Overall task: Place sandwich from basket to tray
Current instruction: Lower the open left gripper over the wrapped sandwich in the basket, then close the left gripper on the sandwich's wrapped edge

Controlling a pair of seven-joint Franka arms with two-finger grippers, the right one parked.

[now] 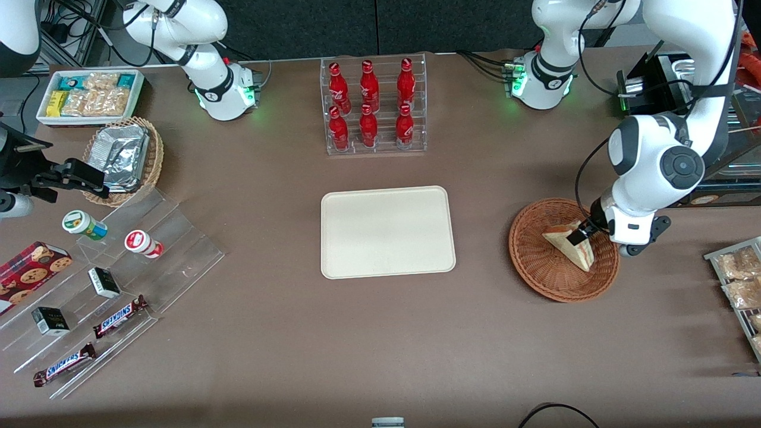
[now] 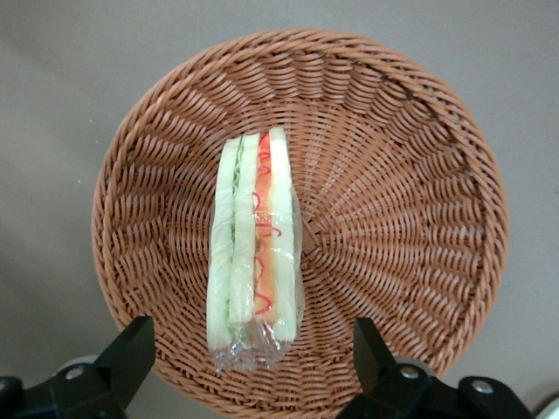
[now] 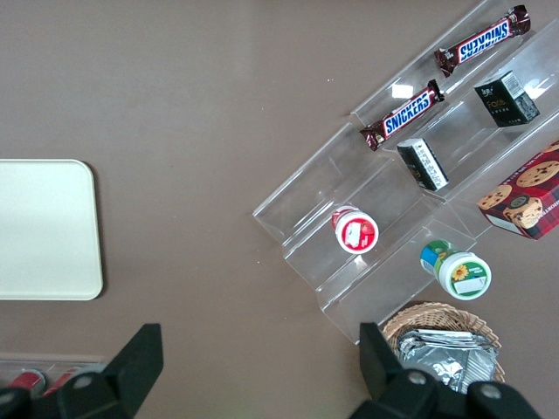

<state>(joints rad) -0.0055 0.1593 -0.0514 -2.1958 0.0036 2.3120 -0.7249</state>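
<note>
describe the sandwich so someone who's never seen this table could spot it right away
Find the cream tray in the middle of the table, then look toward the working arm's end for the wide reddish-brown wicker basket. The sandwich lies in it, beneath the open gripper, whose fingers are still above it. It is a clear-wrapped pale bread wedge with red and green filling, the basket's only item.

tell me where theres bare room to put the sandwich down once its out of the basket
The tray is wholly bare. Bare tabletop also lies between tray and basket, and nearer the front camera than both. Crowded: the acrylic shelf of Snickers bars toward the parked arm's end, and the cola bottle rack. The gripper, open, hovers above the sandwich in the basket.
</note>
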